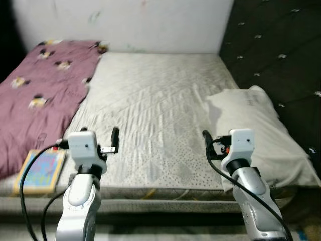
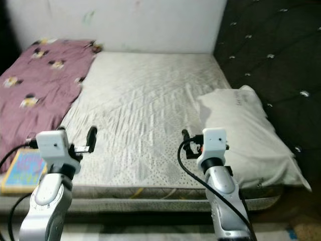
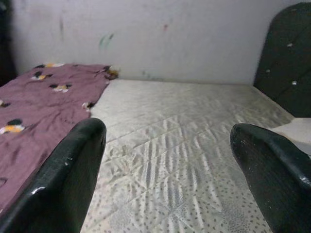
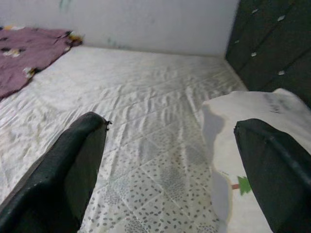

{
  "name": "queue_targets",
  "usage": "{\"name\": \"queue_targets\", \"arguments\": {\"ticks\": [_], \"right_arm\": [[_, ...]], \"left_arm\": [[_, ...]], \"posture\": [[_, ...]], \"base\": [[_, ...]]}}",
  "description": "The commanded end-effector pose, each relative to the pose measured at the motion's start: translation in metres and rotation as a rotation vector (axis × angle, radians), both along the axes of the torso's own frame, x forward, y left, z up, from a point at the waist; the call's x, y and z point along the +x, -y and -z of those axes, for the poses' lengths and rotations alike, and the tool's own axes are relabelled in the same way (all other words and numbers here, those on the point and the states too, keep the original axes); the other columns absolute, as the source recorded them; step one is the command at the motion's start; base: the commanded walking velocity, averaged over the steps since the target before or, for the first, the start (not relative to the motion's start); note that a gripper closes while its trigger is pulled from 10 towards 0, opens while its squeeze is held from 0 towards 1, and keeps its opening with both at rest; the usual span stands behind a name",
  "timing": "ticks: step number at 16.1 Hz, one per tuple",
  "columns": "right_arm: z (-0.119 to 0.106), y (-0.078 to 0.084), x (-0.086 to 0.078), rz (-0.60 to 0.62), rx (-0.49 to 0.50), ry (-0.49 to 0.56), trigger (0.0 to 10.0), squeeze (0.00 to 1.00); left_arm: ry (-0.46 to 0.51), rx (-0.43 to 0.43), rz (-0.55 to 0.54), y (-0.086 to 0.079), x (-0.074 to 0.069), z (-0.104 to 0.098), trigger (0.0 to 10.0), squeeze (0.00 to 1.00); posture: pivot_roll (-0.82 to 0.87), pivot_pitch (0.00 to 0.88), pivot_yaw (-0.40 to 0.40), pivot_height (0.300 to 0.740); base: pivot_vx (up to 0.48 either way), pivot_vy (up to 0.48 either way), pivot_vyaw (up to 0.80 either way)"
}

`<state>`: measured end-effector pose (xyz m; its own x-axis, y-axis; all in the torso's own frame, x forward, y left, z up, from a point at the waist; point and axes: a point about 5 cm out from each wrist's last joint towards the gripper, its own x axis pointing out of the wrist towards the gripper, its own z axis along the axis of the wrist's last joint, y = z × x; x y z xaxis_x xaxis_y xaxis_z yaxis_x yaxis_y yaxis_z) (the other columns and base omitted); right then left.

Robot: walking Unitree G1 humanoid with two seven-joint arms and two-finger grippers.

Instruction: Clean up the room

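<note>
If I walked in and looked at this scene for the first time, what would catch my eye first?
Probably the big bare mattress stretching ahead, with a purple patterned blanket spread along its left side and a white pillow lying on the right by the dark padded headboard. Next, the robot's own arms raised over the near edge, left gripper and right gripper, both open and empty. A colourful book lies at the near left corner.

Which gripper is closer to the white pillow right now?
Right. The right gripper hovers just beside the white pillow's near edge, fingers open. The left gripper is across the mattress, near the purple blanket, also open.
</note>
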<state>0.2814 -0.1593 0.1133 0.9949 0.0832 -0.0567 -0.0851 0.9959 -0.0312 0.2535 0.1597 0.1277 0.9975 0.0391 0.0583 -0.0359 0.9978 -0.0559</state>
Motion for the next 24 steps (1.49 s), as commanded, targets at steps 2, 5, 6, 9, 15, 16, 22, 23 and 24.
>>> {"name": "queue_targets", "arguments": {"ticks": [2,5,6,9,15,16,22,23,24], "right_arm": [[-0.0043,-0.0057,0.0021,-0.021,0.013,0.014,10.0,0.00],[-0.0043,-0.0057,0.0021,-0.021,0.013,0.014,10.0,0.00],[-0.0045,-0.0072,0.0033,-0.036,0.010,0.015,10.0,0.00],[-0.0040,-0.0078,0.0041,-0.046,0.007,0.013,10.0,0.00],[-0.0039,-0.0089,0.0045,-0.062,0.006,0.014,10.0,0.00],[-0.0041,-0.0091,0.0046,-0.062,0.007,0.015,10.0,0.00],[-0.0042,-0.0096,0.0051,-0.060,0.011,0.015,10.0,0.00],[-0.0041,-0.0094,0.0049,-0.059,0.012,0.015,10.0,0.00],[-0.0040,-0.0093,0.0050,-0.058,0.012,0.014,10.0,0.00]], "left_arm": [[0.004,0.009,-0.027,-0.0074,-0.0001,-0.0025,10.0,0.00],[0.004,0.009,-0.027,-0.0074,-0.0001,-0.0025,10.0,0.00],[0.010,0.021,-0.032,-0.0081,0.0003,-0.0028,10.0,0.00],[0.024,0.030,-0.008,-0.0056,-0.0009,-0.0046,10.0,0.00],[0.037,0.029,0.019,-0.0041,-0.0022,-0.0068,10.0,0.00],[0.037,0.028,0.021,-0.0042,-0.0024,-0.0068,10.0,0.00],[0.037,0.028,0.028,-0.0037,-0.0022,-0.0069,10.0,0.00],[0.036,0.028,0.030,-0.0032,-0.0022,-0.0069,10.0,0.00],[0.036,0.029,0.030,-0.0030,-0.0021,-0.0069,10.0,0.00]], "posture": [[-0.08,0.000,-0.017,0.740],[-0.08,0.000,-0.017,0.740],[-0.08,0.000,-0.021,0.740],[-0.08,0.000,-0.023,0.740],[-0.08,0.000,-0.025,0.740],[-0.07,0.000,-0.025,0.740],[-0.08,0.000,-0.021,0.740],[-0.08,0.000,-0.021,0.740],[-0.08,0.000,-0.021,0.740]], "base": [[0.000,0.472,0.00],[0.000,0.472,0.00],[0.000,0.375,0.00],[0.000,0.000,0.00],[0.151,0.000,0.00],[0.319,0.000,0.00],[0.338,0.000,0.00],[0.349,0.000,0.00],[0.352,0.000,0.00]]}}
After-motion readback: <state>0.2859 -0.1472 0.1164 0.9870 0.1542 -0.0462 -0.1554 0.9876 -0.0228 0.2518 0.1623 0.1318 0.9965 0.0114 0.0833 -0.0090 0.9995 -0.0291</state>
